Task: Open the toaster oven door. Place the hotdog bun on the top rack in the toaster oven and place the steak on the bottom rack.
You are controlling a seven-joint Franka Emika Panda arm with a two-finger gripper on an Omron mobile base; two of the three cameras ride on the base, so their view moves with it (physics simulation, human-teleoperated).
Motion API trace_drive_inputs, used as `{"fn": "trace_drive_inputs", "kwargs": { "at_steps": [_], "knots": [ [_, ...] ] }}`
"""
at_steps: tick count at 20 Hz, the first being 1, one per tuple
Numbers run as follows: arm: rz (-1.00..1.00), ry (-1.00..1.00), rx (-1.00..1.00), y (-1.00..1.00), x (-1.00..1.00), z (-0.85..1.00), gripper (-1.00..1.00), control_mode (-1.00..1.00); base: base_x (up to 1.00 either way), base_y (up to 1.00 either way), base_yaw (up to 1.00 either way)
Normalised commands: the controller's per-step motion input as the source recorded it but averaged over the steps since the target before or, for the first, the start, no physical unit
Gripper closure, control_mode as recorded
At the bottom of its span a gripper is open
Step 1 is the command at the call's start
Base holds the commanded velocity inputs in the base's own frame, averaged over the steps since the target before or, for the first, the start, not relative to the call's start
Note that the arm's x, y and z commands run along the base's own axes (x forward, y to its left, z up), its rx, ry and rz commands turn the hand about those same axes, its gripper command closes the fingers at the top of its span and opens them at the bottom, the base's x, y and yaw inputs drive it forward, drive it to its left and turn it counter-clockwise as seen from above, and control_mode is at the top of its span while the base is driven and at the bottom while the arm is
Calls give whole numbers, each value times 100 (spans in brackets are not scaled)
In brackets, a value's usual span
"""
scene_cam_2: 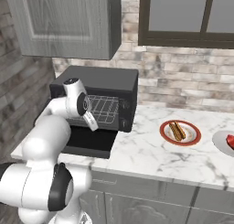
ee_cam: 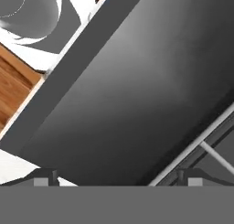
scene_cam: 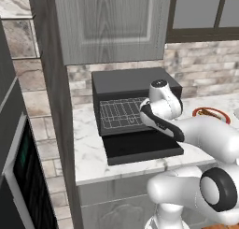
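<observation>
Gripper: in the hand view the gripper (ee_cam: 117, 179) looks down on the lowered door, its two finger tips (ee_cam: 45, 178) far apart at the bottom edge, spread wide with nothing between them.
Arm: the white arm (scene_cam: 205, 134) reaches from the base up over the counter's front edge, and its hand sits in front of the oven's mouth, above the door.
Door: the toaster oven door (scene_cam: 140, 148) is swung down on its lower hinge and lies flat, jutting forward over the counter (scene_cam_2: 151, 154); in the hand view its dark inner face (ee_cam: 137, 90) runs slantwise across the picture.
Toaster oven: the toaster oven (scene_cam_2: 103, 79) stands at the back of the counter against the brick wall, under the grey wall cabinet (scene_cam: 107, 22).
Racks: a silver wire grid (scene_cam: 119, 113) shows inside the open cavity, and also from the right (scene_cam_2: 107, 109); which of the two levels it is I cannot tell, as the hand covers part of it.
Bun: the hotdog bun (scene_cam_2: 177, 130) lies on a red-rimmed plate (scene_cam_2: 170, 137) to the right of the oven, well apart from it.
Steak: the steak (scene_cam_2: 230, 141) lies on a second plate (scene_cam_2: 219, 143) at the right edge, beyond the bun's plate.
</observation>
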Motion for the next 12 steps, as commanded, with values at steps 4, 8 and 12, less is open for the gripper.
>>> {"fn": "trace_drive_inputs", "kwargs": {
  "at_steps": [4, 8, 12],
  "knots": [
    [35, -54, 0, -6, 13, 100, -100, -100, 0, 0, 0],
    [37, -48, 0, -6, 35, 100, -100, -100, 0, 0, 0],
    [28, -40, 0, 9, 53, 93, -100, -100, 0, 0, 0]
  ]
}}
